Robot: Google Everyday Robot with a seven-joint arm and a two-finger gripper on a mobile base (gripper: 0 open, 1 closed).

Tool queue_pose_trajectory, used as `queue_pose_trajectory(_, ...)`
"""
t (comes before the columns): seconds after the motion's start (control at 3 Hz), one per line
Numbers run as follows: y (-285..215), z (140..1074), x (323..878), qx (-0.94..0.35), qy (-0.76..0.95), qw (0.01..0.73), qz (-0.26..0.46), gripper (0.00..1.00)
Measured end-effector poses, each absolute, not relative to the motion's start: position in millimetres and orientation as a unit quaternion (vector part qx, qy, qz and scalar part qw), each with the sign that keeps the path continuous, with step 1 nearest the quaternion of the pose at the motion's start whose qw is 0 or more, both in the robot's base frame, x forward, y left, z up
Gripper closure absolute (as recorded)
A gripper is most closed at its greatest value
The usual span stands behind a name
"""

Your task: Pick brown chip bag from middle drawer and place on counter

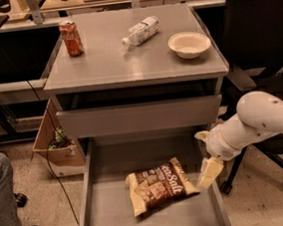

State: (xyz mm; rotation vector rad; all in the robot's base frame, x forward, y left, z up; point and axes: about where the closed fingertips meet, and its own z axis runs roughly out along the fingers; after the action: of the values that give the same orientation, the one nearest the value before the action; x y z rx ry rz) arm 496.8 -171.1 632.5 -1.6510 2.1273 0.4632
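The brown chip bag (158, 186) lies flat on the floor of the pulled-out middle drawer (114, 222), near its centre. My gripper (209, 172) hangs from the white arm at the drawer's right wall, pointing down, just right of the bag's right edge. The grey counter (106, 63) is the cabinet top above the drawers.
On the counter stand a red soda can (71, 37), a lying plastic bottle (140, 30) and a white bowl (189, 44). A black office chair (264, 33) is to the right, a cardboard box (54, 143) and a person's leg (2, 198) to the left.
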Motion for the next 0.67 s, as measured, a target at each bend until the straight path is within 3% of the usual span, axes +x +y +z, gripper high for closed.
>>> queue_pose_trajectory(0.67, -123.6, 495.4, 522.1, -0.578, 0.743, 0.246, 0.229, 0.0)
